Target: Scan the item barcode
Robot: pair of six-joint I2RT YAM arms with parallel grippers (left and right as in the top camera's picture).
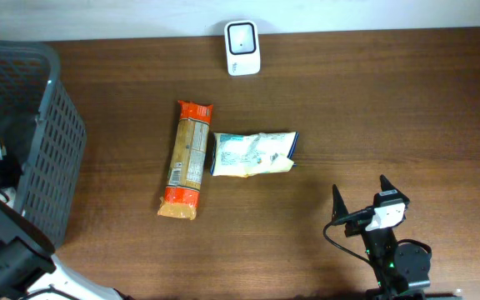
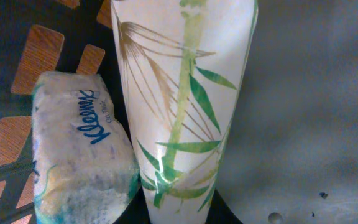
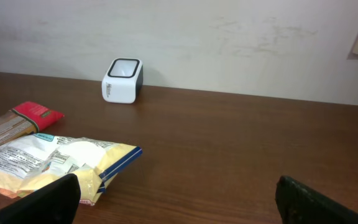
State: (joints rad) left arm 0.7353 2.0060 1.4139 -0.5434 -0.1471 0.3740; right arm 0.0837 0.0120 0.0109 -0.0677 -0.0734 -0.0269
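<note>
White film printed with green bamboo fills the left wrist view: the bamboo-print pack (image 2: 179,93) stands right against the lens inside the basket (image 1: 52,150), which sits at 9 o'clock on the table (image 1: 407,100). A tissue pack (image 2: 79,155) lies touching it on its 9 o'clock side. The bamboo-print pack's long axis runs from 6 to 12 o'clock in that view, narrowing toward 6 o'clock, where the left claw is. Its dark fingertips show there, one on each side of the pack, but the basket wall hides them from above, so I cannot tell whether the left claw is apart or clamped on the pack.

This looks like the item to scan, and no barcode shows on the face in view. The left arm (image 1: 7,258) is much the nearer. The right claw (image 1: 359,185) waits at 5 o'clock on the table, jaws wide apart and empty, well apart from the basket.

The scanner (image 1: 242,47) stands at 12 o'clock, its dark window facing upward. From the basket it lies toward 2 o'clock, so the coming move probably means lifting the pack out lengthwise and carrying it that way. An orange-ended packet (image 1: 186,158) and a blue-and-yellow bag (image 1: 252,153) lie just beside each other at the table's middle, below that path.
</note>
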